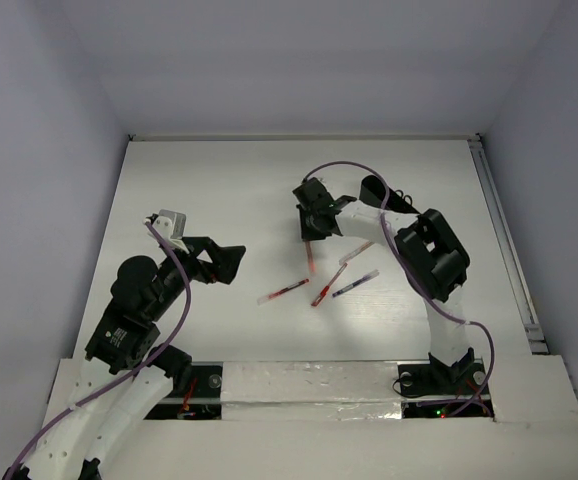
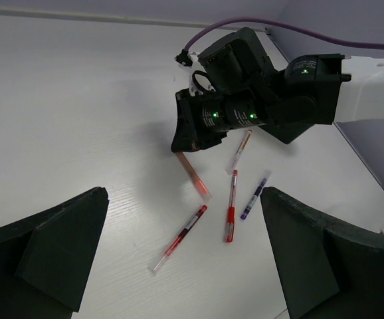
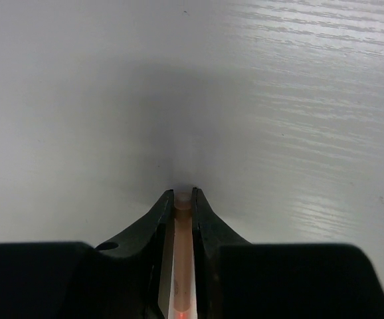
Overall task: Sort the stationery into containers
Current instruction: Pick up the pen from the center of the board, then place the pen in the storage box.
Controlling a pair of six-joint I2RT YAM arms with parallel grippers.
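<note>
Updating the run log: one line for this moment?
right gripper: shut on red pen | left gripper: open, empty | loose pens: four on table

Black joint housings, white link shells on left arm (image 1: pixel 134 300) and right arm (image 1: pixel 434 260); purple cable (image 1: pixel 339 166) looping along each; green status lights (image 2: pixel 214 115) on right wrist; matte black wedge-shaped fingers (image 2: pixel 52 252)

A white, wood-grained tabletop (image 1: pixel 219 190) sits boxed in by plain pale lilac-grey walls (image 1: pixel 299 60). What may be a metal rail (image 1: pixel 509 245) lines its right edge. The light is soft and even.
</note>
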